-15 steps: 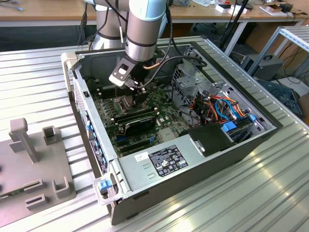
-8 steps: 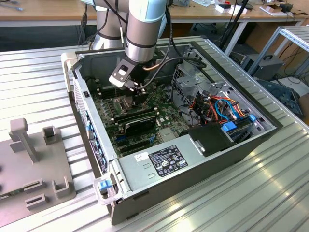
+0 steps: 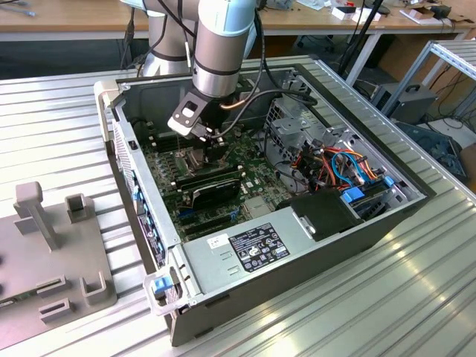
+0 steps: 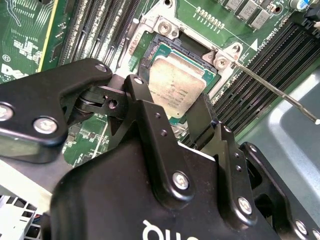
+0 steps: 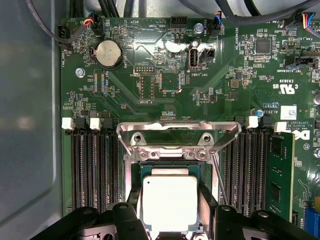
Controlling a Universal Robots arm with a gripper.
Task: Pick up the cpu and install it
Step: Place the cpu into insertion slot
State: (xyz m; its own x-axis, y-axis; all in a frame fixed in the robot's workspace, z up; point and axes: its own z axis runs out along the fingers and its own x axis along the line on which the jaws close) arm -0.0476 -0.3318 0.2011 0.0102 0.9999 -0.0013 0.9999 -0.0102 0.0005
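One grey robot arm (image 3: 219, 44) reaches down into the single open dark computer case (image 3: 245, 305) on the ribbed metal counter (image 3: 59, 126). Its black two-fingered tool (image 5: 170, 200) is clamped on the edges of the one small, square, silver-topped cpu (image 5: 170, 207), right at the metal-framed socket (image 5: 170, 147) on the green motherboard (image 5: 165, 85).

Cpu (image 4: 175, 87): square chip, dull silver-grey top, green edge, level over socket (image 4: 150, 47), near middle of frame, second wrist view.

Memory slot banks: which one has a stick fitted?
The bank across the cpu from the case wall; a green module stands there, the wall-side bank is bare.
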